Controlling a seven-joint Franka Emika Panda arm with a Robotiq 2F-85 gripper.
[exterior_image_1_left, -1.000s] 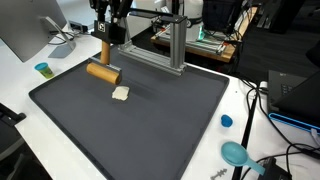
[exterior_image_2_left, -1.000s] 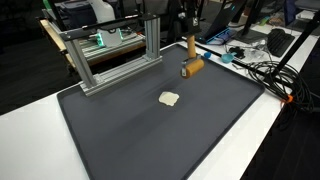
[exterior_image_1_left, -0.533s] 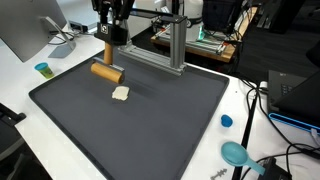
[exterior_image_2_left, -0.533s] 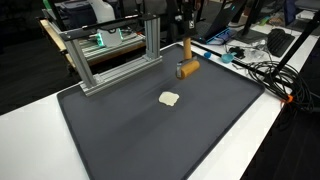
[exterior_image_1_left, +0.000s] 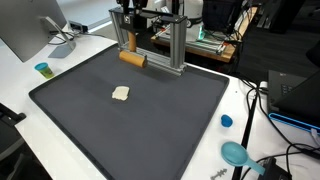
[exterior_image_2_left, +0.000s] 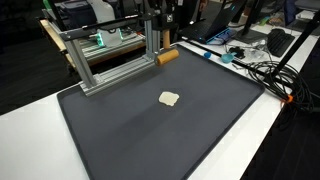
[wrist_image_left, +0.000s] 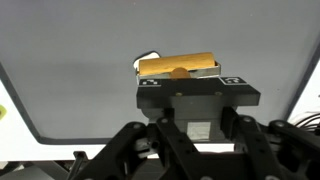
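Note:
My gripper (exterior_image_1_left: 128, 22) is shut on the upright handle of a wooden roller with an orange-brown cylinder head (exterior_image_1_left: 132, 58). It holds the roller well above the dark mat (exterior_image_1_left: 150, 125), short of the aluminium frame (exterior_image_1_left: 176, 45). The other exterior view shows the gripper (exterior_image_2_left: 166, 22) and the head (exterior_image_2_left: 168, 56) too. In the wrist view the head (wrist_image_left: 178, 66) lies crosswise beyond the jaws (wrist_image_left: 190, 112). A small beige piece (exterior_image_1_left: 120, 93) lies on the mat, also visible from the other side (exterior_image_2_left: 170, 98), and partly hidden behind the roller in the wrist view.
A small yellow-green tub with a blue lid (exterior_image_1_left: 42, 69) and a monitor (exterior_image_1_left: 25, 30) stand beside the mat. A blue cap (exterior_image_1_left: 226, 121) and a teal scoop (exterior_image_1_left: 236, 153) lie on the white table. Cables (exterior_image_2_left: 270, 75) run along one side.
My gripper has carried the roller away from the beige piece, a short way over the mat towards the aluminium frame. The beige piece has not moved.

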